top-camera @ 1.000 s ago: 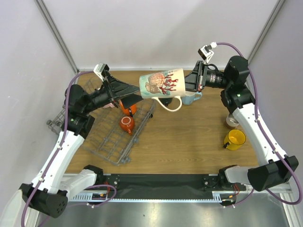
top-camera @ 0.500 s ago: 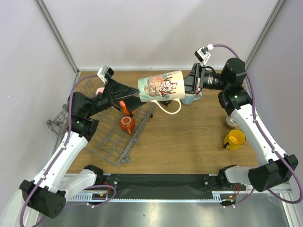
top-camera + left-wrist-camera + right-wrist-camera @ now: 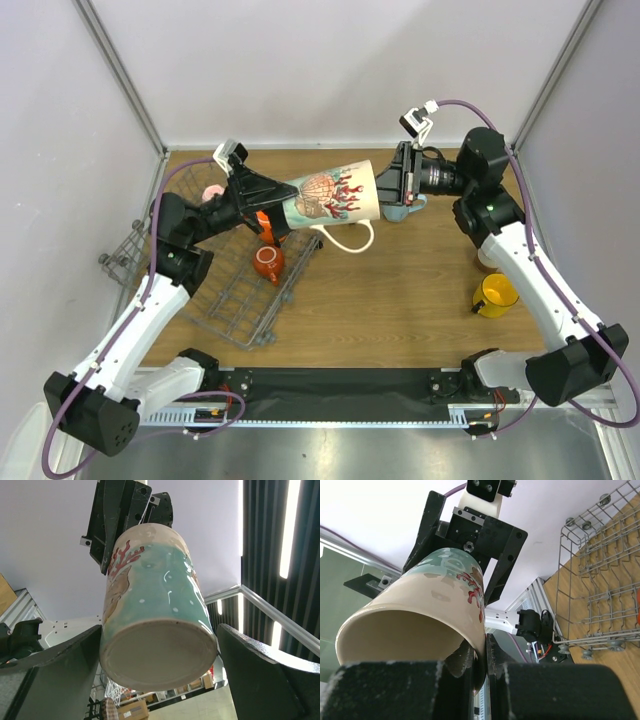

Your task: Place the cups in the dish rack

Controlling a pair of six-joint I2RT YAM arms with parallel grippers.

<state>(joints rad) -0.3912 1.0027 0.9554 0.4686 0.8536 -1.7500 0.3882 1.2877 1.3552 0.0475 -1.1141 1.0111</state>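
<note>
The right gripper (image 3: 388, 190) is pinching the patterned mug (image 3: 330, 195) by its rim, in the air beyond the far right edge of the dish rack (image 3: 235, 300). The wide-open left gripper (image 3: 280, 207) is bracketing its base, probably for a handover.

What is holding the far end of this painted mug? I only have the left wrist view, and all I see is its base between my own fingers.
Observer: The right pincer has the painted mug by its rim, with one finger inside the mouth and one outside.
Operator: Where is the handle? I can't see it.
Observer: In the top view the handle is on the side facing the arm bases, and nothing is touching it.
Operator: And where is the rack from here?
Observer: The dish rack lies on the left arm's side. It has an orange mug inside, and in the top view the painted mug overlaps the rack's far right corner.
</note>
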